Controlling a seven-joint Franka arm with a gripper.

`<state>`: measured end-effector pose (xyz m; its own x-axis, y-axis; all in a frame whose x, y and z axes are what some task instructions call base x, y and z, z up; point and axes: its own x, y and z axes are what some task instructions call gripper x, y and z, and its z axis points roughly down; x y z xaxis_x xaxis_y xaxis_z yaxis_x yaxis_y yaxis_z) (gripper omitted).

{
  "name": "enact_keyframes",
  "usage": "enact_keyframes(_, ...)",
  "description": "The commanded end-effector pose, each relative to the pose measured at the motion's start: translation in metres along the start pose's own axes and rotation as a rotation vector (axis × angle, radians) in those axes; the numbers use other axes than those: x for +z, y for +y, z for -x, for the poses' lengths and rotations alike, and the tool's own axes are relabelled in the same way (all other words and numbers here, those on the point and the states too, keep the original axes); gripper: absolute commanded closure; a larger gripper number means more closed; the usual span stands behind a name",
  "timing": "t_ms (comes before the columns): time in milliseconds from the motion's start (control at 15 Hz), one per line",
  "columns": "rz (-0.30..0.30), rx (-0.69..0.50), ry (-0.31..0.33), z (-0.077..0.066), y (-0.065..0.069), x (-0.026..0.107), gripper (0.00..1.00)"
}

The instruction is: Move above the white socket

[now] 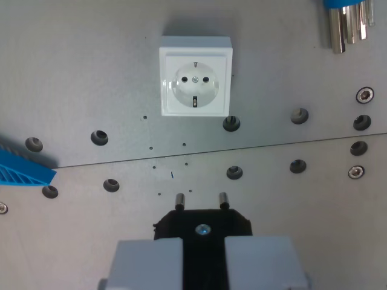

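While my pincer (pixel 202 241) clamped the black plug (pixel 202 225), the white socket (pixel 195 76) sat at twelve o'clock on the tabletop (pixel 72 72); drifting sideways risked misaligning its two pins with the socket's holes.

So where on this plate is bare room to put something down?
Bare patches: the wrist view's upper left, left of the white socket, and between socket and metal pins. Crowded: the bolt-hole rows ahead of the tool holding a black plug.
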<state>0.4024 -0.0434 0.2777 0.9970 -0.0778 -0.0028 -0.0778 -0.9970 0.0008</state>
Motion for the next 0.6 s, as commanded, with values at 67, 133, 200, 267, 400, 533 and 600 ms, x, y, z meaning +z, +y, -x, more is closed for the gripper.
enact_keyframes(67, 0.0, -0.001, 0.001, 0.0, 0.0, -0.0001, 1.0)
enact_keyframes(133, 0.0, -0.001, 0.001, 0.0, 0.0, -0.0001, 1.0)
enact_keyframes(200, 0.001, -0.001, 0.001, 0.0, 0.0, -0.0001, 1.0)
enact_keyframes(267, 0.001, -0.001, 0.001, 0.0, 0.0, -0.0001, 1.0)
enact_keyframes(400, 0.001, -0.001, 0.001, 0.0, 0.0, 0.0002, 1.0)
enact_keyframes(533, 0.001, -0.002, 0.002, 0.0001, 0.0, 0.0009, 1.0)
enact_keyframes(600, 0.001, -0.001, 0.002, 0.0001, 0.0, 0.0014, 1.0)
